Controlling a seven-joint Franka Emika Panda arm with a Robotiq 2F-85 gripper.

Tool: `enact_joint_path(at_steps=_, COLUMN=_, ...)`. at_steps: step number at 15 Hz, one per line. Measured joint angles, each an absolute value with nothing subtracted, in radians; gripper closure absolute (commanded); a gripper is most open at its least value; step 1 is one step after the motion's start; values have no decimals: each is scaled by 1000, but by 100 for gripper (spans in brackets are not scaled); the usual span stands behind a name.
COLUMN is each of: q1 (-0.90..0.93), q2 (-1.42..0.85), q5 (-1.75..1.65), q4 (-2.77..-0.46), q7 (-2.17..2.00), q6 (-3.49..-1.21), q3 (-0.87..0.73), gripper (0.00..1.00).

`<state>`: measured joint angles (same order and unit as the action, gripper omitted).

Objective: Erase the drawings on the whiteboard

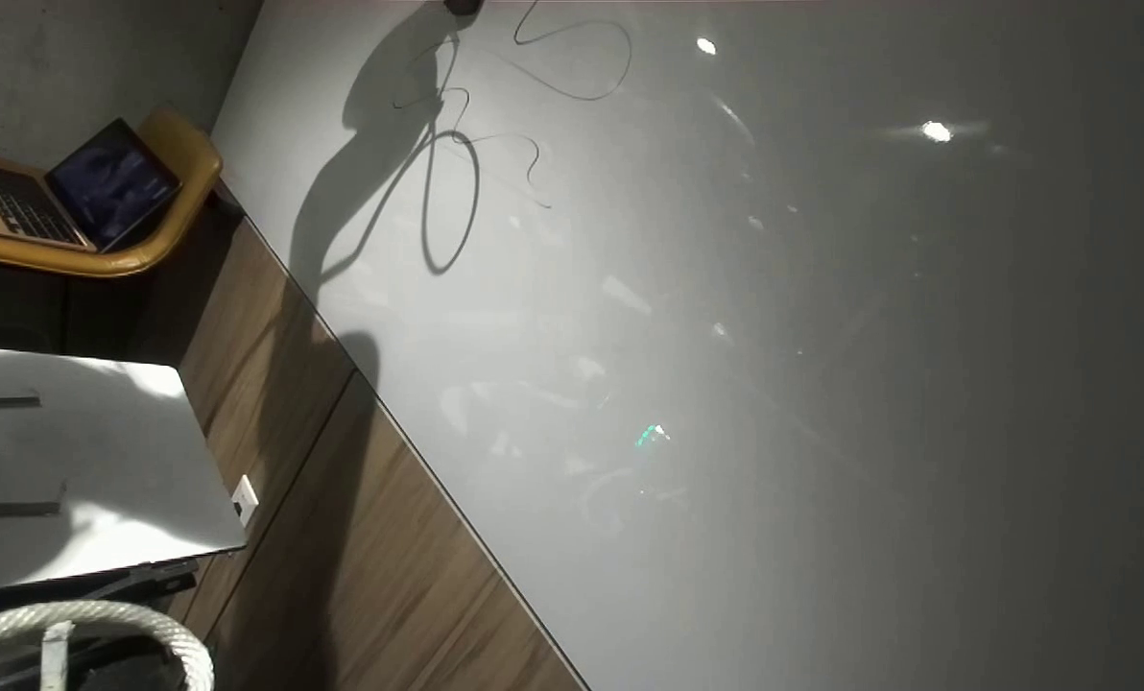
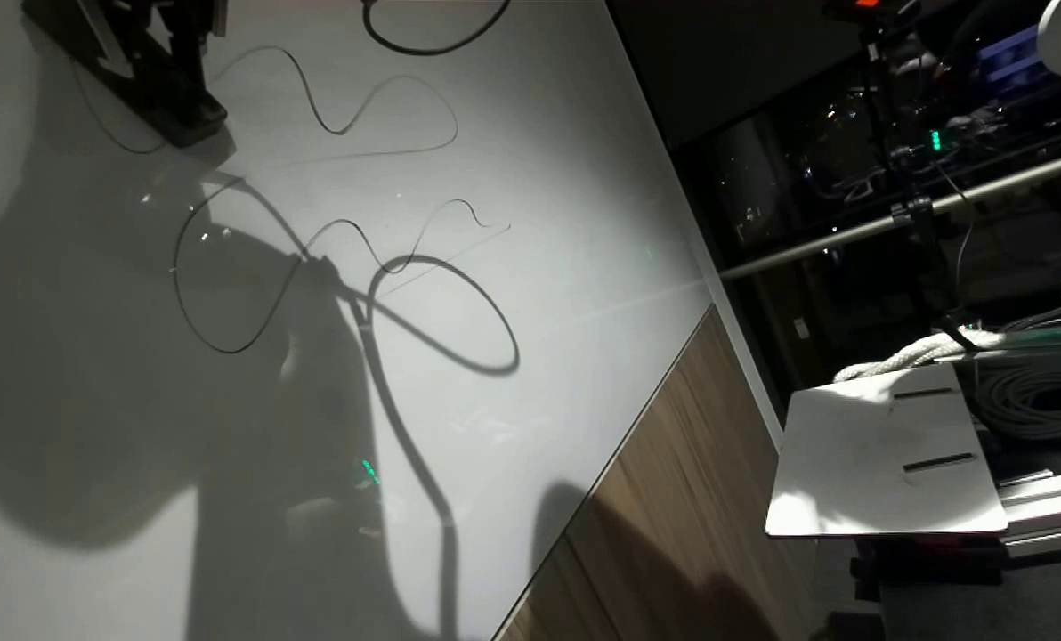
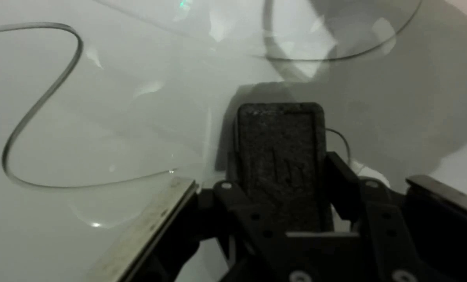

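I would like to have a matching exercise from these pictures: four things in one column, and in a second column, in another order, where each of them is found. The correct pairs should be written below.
Things
1. dark block
2. curved pen lines
3. laptop
4. wood-grain panel

Places
A. along an edge of the whiteboard
B. held in the gripper
C. on a yellow seat
D. drawn on the whiteboard

Right pairs: 1-B, 2-D, 3-C, 4-A
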<state>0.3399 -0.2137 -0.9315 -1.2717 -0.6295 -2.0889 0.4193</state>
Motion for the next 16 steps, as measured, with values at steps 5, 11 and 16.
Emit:
enact_joint_path(at_steps=5, q1=477, q2=-358, q5=-968, q4=-1083, q7=-624, q6=-1988, q3=388, gripper=71)
enact_joint_path(at_steps=11, q1=543, q2=-408, q5=-978, q4=-1009, q7=-573, q6=-1921, q3=338, gripper=71)
enact_joint_path(at_steps=16, q1=463, q2=-287, q5=-965, q4=-1163, q7=-569, q6=-1917, q3=332, gripper=71)
